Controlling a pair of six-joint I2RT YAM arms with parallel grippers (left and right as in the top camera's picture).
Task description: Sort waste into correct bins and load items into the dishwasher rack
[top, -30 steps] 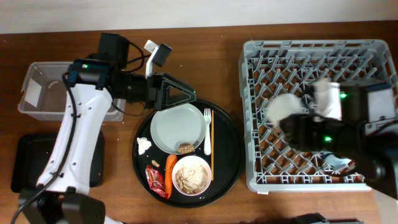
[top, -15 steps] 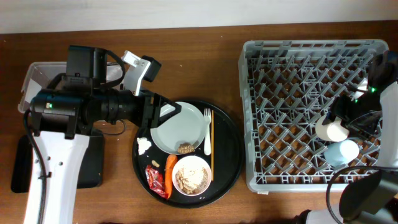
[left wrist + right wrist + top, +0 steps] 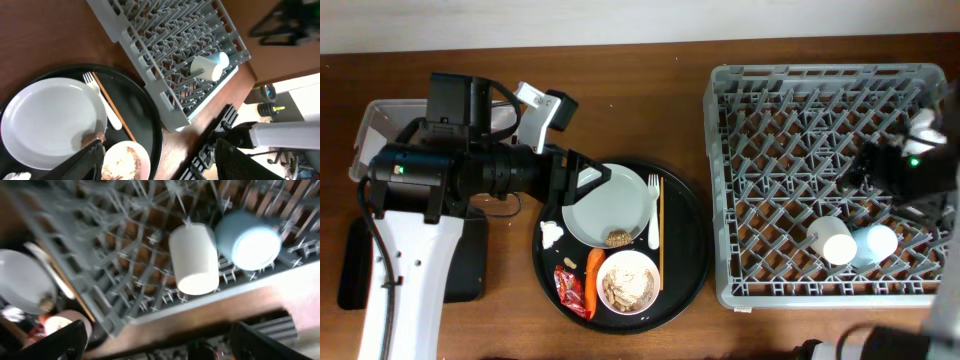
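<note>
Whitish cup (image 3: 837,241) and blue cup (image 3: 876,243) rest just beside each other in a corner of the dishwasher rack (image 3: 720,180), right gripper (image 3: 157,330) spread and empty above; left gripper (image 3: 159,147), jaws apart, hovers by the plate (image 3: 595,205), and probably must grasp the red wrapper next.
</note>
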